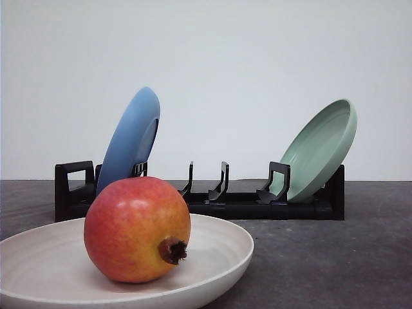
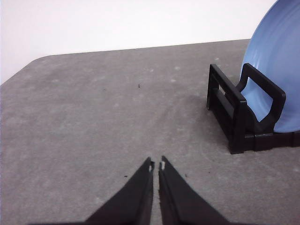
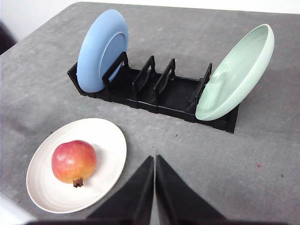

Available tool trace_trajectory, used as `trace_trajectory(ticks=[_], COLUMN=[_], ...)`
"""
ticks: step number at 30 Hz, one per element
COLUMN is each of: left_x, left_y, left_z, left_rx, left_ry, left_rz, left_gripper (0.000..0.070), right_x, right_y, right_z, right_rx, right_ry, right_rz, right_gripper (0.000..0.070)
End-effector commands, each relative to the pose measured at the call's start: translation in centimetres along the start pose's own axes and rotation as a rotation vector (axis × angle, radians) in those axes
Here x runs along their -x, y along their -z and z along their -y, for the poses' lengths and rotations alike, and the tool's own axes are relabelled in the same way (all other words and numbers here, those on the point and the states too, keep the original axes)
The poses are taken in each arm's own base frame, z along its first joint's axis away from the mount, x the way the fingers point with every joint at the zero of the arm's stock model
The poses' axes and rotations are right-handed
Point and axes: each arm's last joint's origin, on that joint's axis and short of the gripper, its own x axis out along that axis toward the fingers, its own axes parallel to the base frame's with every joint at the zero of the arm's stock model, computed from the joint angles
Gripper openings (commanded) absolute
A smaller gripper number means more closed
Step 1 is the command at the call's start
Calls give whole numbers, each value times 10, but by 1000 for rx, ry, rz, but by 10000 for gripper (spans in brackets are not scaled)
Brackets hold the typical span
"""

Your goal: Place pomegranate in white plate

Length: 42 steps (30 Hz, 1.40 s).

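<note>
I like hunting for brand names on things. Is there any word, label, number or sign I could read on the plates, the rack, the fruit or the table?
None: no readable text stands on anything here.
The pomegranate, the white plate, the blue plate, the mint-green plate, the black rack and the grey table are all unmarked on the sides shown.

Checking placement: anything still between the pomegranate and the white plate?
Nothing visible. The pomegranate already sits in the white plate; the black rack stands apart behind it. Right gripper is shut, beside the plate.
</note>
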Motion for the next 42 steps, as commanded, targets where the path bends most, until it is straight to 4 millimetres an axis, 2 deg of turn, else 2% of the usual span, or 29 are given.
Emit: trace_trajectory(ticks=[1,8,11,14,18,21,24,32,36,42], left_x=[-1,-1,-1,-1,-1,-1,-1,-1,-1,-1], left_y=[4,4,4,4,4,4,4,4,4,4], left_z=[0,0,0,0,0,0,0,0,0,0], left_rx=[2,2,2,2,2,2,2,2,2,2], left_ry=[3,3,2,3,2,2,2,2,2,2], left_rz=[-14,-14,-14,-14,-14,-14,-14,-15,-14,-14], left_gripper=[0,0,0,0,0,0,0,0,0,0], right_x=[1,1,1,-3,-14,-29,-49,-89,-96,-95], right_y=[-3,-3,-2,-3,2,17,40,104,121,130], right_z=[-1,-1,5,14,32,48,67,97,103,106], right_rx=[11,8,25,49,89,83,60,52,51,46], right_ry=[-13,-10,59,186,394,496,565,646,613,575], right_rz=[12,16,21,50,218,347,445,523,517,461], right_gripper=[0,0,0,0,0,0,0,0,0,0])
